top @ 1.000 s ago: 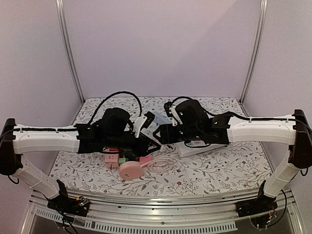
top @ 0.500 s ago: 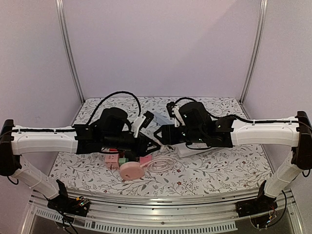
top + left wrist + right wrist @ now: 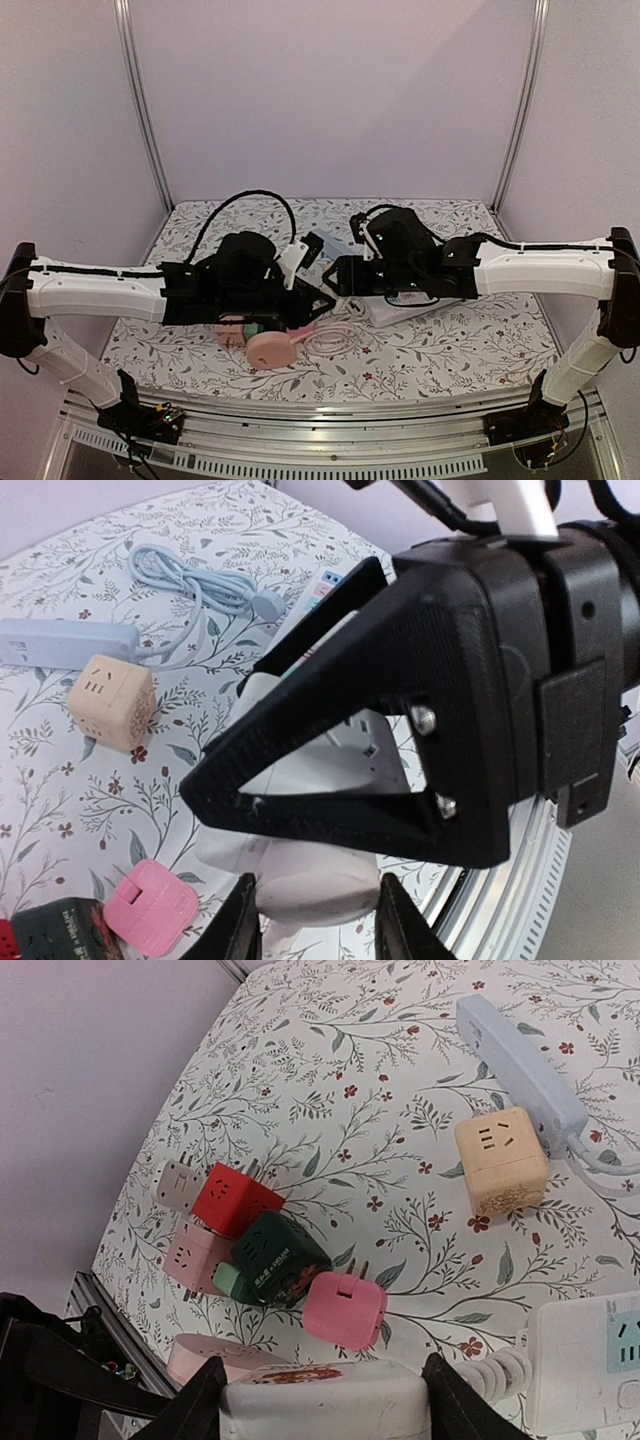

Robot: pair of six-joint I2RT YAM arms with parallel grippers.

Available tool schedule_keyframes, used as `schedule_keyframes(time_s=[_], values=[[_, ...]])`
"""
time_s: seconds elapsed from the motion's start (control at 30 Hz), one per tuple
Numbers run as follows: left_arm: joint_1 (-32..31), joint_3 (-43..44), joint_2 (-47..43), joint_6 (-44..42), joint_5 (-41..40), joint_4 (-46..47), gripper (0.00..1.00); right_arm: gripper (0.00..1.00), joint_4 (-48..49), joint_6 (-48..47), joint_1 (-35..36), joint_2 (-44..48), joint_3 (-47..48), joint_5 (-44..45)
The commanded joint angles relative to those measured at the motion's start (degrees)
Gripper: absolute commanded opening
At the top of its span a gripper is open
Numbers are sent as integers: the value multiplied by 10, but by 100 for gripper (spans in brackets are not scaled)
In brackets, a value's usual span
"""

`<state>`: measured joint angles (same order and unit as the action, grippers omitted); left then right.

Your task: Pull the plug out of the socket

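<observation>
Over the worktop (image 3: 480, 350), as seen from above, both arms are brought together at the middle. The left end effector (image 3: 312, 303) and right end effector (image 3: 333, 283) are set close beside each other, above a pink disc (image 3: 270, 348).

At the left wrist, a white plug (image 3: 320, 892) is clamped between narrowly set fingers (image 3: 240, 925). It is held just below the white socket (image 3: 340, 755) gripped by the other arm (whether the two are joined cannot be told).

At the right wrist, the socket is held between half-spread fingers (image 3: 190, 1405). A green cube (image 3: 280, 1255) and a beige cube (image 3: 500, 1160) are seen lying beyond.
</observation>
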<state>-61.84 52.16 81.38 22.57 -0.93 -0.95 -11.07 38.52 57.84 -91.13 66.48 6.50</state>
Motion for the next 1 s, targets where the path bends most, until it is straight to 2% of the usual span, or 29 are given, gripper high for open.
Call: schedule_keyframes(time_s=[0.0, 0.2, 0.37, 0.5, 0.77, 0.97], values=[[1, 8, -8, 5, -14, -15, 0, 20, 24, -16, -22, 19, 19, -4], [37, 2, -31, 26, 48, -16, 0, 20, 43, -75, -19, 25, 8, -94], [78, 1, -44, 45, 106, -12, 0, 20, 45, -139, -2, 41, -1, -130], [93, 1, -48, 45, 122, -12, 0, 20, 48, -167, 6, 54, -8, -146], [93, -24, -56, 29, 104, -2, 0, 19, 13, -102, 5, 41, 20, -13], [92, -30, -64, 15, 101, -12, 0, 19, 8, -35, -1, 39, 14, 36]])
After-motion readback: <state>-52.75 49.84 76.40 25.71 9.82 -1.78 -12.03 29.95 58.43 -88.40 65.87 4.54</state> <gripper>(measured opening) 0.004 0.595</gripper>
